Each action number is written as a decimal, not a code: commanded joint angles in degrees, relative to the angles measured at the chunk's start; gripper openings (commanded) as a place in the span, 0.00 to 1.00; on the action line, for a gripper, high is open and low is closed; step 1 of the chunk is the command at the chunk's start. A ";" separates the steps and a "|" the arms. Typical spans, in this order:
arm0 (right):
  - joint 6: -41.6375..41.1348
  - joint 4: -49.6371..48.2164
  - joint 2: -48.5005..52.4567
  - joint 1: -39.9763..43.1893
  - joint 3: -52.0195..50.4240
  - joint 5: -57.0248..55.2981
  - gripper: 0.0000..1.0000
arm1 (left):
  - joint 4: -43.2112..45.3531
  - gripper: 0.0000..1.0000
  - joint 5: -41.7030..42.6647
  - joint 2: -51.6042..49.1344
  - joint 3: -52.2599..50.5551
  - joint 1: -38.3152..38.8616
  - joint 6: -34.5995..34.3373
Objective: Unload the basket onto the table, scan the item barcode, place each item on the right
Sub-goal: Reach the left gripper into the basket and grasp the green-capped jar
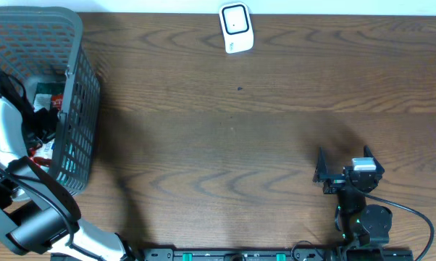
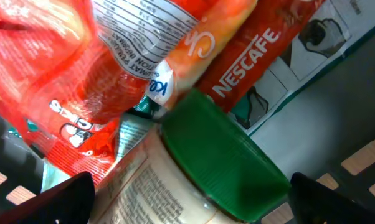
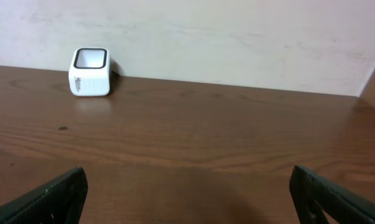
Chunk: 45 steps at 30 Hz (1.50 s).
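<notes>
In the left wrist view a jar with a green lid and a printed paper label lies among packets inside the grey basket. My left gripper is open, its dark fingers standing on either side of the jar without touching it. A red Nescafe packet and orange-red snack bags crowd above the jar. No barcode shows on the jar's visible side. The white scanner stands at the table's far edge, also in the right wrist view as the scanner. My right gripper is open and empty above the table.
The basket fills the left end of the table, and the left arm reaches down into it. The basket's mesh wall rises high beside the arm. Brown wooden tabletop stretches between the basket, the scanner and the right arm. A pale wall stands behind the scanner.
</notes>
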<state>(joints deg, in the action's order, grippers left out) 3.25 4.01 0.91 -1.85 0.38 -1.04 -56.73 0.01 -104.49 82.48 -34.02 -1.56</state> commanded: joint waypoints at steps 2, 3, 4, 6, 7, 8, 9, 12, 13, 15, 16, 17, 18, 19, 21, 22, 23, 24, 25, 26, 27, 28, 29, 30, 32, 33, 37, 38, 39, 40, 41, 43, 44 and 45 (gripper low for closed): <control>0.50 0.15 -0.15 0.00 -0.07 0.07 0.99 | -0.70 0.88 -0.61 -0.55 -0.59 -0.13 -0.15; 0.50 0.17 -0.15 0.00 -0.07 0.07 0.99 | -0.79 0.87 -0.61 -0.55 -0.81 -0.13 -0.87; 0.50 0.15 -0.15 0.00 -0.07 0.07 0.99 | -0.79 0.87 -0.59 -0.55 -1.07 -0.13 -1.57; 0.50 0.15 -0.15 0.00 -0.07 0.07 0.99 | -0.79 0.87 -0.61 -0.55 -1.70 -0.15 -2.23; 0.50 0.17 -0.15 0.00 -0.07 0.07 0.99 | -0.76 0.87 -0.61 -0.55 -2.12 -0.13 -2.23; 0.50 0.15 -0.15 0.00 -0.07 0.07 0.99 | -0.74 0.87 -0.61 -0.55 -2.43 -0.15 -2.21; 0.50 0.15 -0.15 0.00 -0.07 0.04 0.99 | -0.74 0.87 -0.63 -0.59 -2.56 -0.15 -2.21; 0.50 0.17 -0.15 0.00 -0.07 0.07 0.99 | -0.76 0.88 -0.63 -0.74 -2.56 -0.15 -2.21; 0.50 0.17 -0.15 0.00 -0.07 0.07 0.99 | -0.81 0.88 -0.63 -0.74 -2.58 -0.15 -2.23; 0.50 0.17 -0.15 0.00 -0.07 0.07 0.99 | -0.79 0.88 -0.61 -0.74 -2.91 -0.13 -2.25; 0.50 0.17 -0.15 0.00 -0.07 0.07 0.99 | -0.31 0.89 -0.61 -0.74 -3.58 -0.15 -2.25; 0.50 0.17 -0.15 0.00 -0.07 0.07 0.99 | -0.02 0.89 -0.61 -0.74 -4.09 -0.15 -2.27; 0.50 0.15 -0.15 0.00 -0.07 0.07 0.99 | 0.37 0.89 -0.61 -0.74 -4.66 -0.15 -2.45; 0.50 0.15 -0.15 0.00 -0.07 0.07 0.99 | 0.79 0.89 -0.63 -0.74 -5.20 -0.15 -2.80; 0.50 0.17 -0.15 0.00 -0.07 0.07 0.99 | 1.01 0.88 -0.61 -0.74 -5.70 -0.15 -3.10; 0.50 0.15 -0.15 0.00 -0.07 0.07 0.99 | 1.05 0.88 -0.57 -0.74 -5.70 -0.13 -3.34; 0.50 0.17 -0.15 0.00 -0.07 0.07 0.99 | 1.22 0.87 -0.44 -0.72 -5.68 -0.15 -3.48; 0.50 0.15 -0.15 0.00 -0.07 0.07 0.99 | 1.25 0.82 -0.46 -0.66 -5.57 -0.15 -3.48; 0.50 0.17 -0.15 0.00 -0.07 0.07 0.99 | 1.22 0.77 -0.44 -0.63 -5.38 -0.15 -3.48; 0.50 0.15 -0.15 0.00 -0.07 0.07 0.99 | 1.18 0.72 -0.44 -0.63 -5.11 -0.15 -3.48; 0.50 0.15 -0.15 0.00 -0.07 0.07 0.99 | 1.11 0.71 -0.44 -0.63 -4.72 -0.15 -3.48; 0.50 0.15 -0.15 0.00 -0.07 0.07 0.99 | 1.05 0.71 -0.44 -0.61 -4.37 -0.15 -3.48; 0.50 0.15 -0.15 0.00 -0.07 0.07 0.99 | 0.79 0.70 -0.44 -0.52 -3.85 -0.15 -3.48; 0.50 0.17 -0.15 0.00 -0.07 0.04 0.99 | 0.50 0.70 -0.44 -0.39 -3.23 -0.15 -3.48; 0.50 0.15 -0.15 0.00 -0.07 0.07 0.99 | 0.07 0.70 -0.46 0.44 -1.60 -0.15 -3.45; 0.50 0.17 -0.15 0.00 -0.07 0.07 0.99 | 0.04 0.70 -0.46 0.85 -1.11 -0.15 -3.48; 0.50 0.17 -0.15 0.00 -0.07 0.07 0.99 | 0.31 0.66 -0.46 3.85 0.70 -0.15 -3.48; 0.50 0.15 -0.15 0.00 -0.07 0.07 0.99 | 0.44 0.66 -0.46 4.81 0.98 -0.15 -3.48; 0.50 0.15 -0.15 0.00 -0.07 0.07 0.99 | 0.76 0.65 -0.48 6.08 1.27 -0.15 -3.48; 0.50 0.15 -0.15 0.00 -0.07 0.07 0.99 | 1.16 0.63 -0.48 7.41 1.49 -0.15 -3.48; 0.50 0.17 -0.15 0.00 -0.07 0.07 0.99 | 1.90 0.63 -0.48 9.14 1.66 -0.15 -3.48; 0.50 0.15 -0.15 0.00 -0.07 0.07 0.99 | 3.45 0.63 -0.50 12.66 1.88 -0.15 -3.48; 0.50 0.15 -0.15 0.00 -0.07 0.07 0.99 | 4.52 0.63 -0.48 14.84 1.88 -0.15 -3.48; 0.50 0.17 -0.15 0.00 -0.07 0.04 0.99 | 5.40 0.63 -0.48 16.83 1.88 -0.15 -3.48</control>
<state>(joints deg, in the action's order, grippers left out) 3.25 4.01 0.91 -1.85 0.36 -1.04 -53.17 -0.16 -95.09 81.45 -34.02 -4.69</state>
